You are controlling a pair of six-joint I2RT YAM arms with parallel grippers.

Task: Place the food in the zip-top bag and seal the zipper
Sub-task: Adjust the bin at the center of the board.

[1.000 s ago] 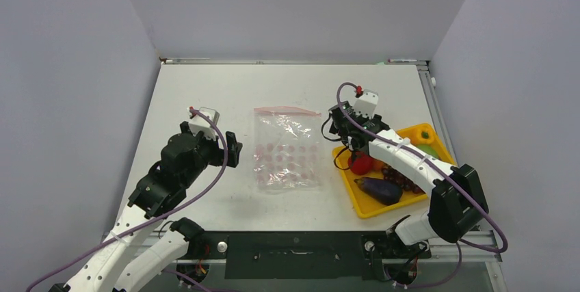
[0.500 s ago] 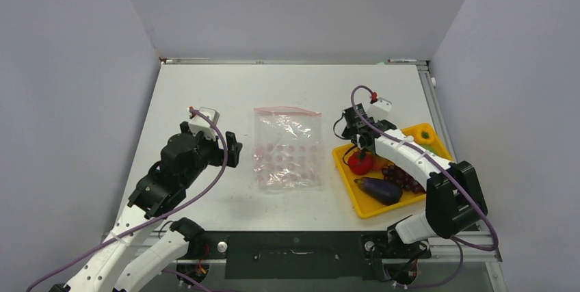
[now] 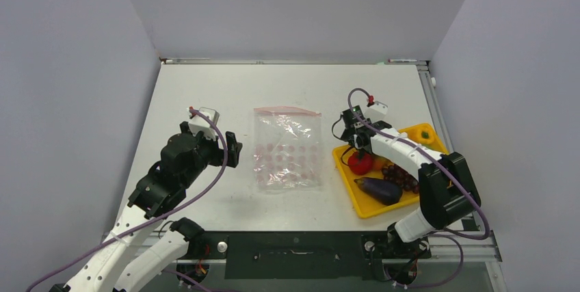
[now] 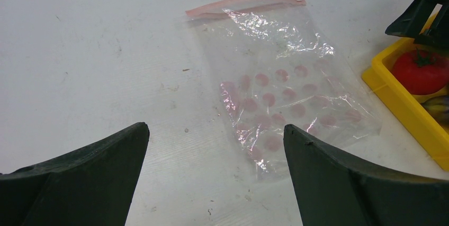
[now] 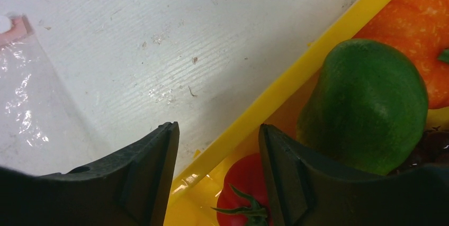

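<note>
The clear zip-top bag (image 3: pixel 287 150) with pink dots lies flat mid-table, its pinkish zipper (image 3: pixel 287 110) at the far edge. The food sits in a yellow tray (image 3: pixel 347 179): a red tomato (image 3: pixel 360 163), a dark eggplant (image 3: pixel 378 190), grapes (image 3: pixel 402 177) and a yellow pepper (image 3: pixel 424 135). My right gripper (image 5: pixel 218 136) hangs open over the tray's far-left rim, one finger outside it. The tomato (image 5: pixel 241 183) shows low between the fingers, untouched, beside green (image 5: pixel 365 104) and orange (image 5: pixel 418 25) pieces. My left gripper (image 4: pixel 216 136) is wide open just left of the bag (image 4: pixel 286 88).
Grey walls enclose the white table on three sides. The tray stands close to the table's right edge, and its left rim (image 4: pixel 394 99) is near the bag's right side. The bag's zipper (image 4: pixel 243 3) points away from the arms.
My right wrist has swung right and settled lower over the tray's left corner above the tomato, and its fingers have drawn closer together. The left arm and bag have stayed still.
</note>
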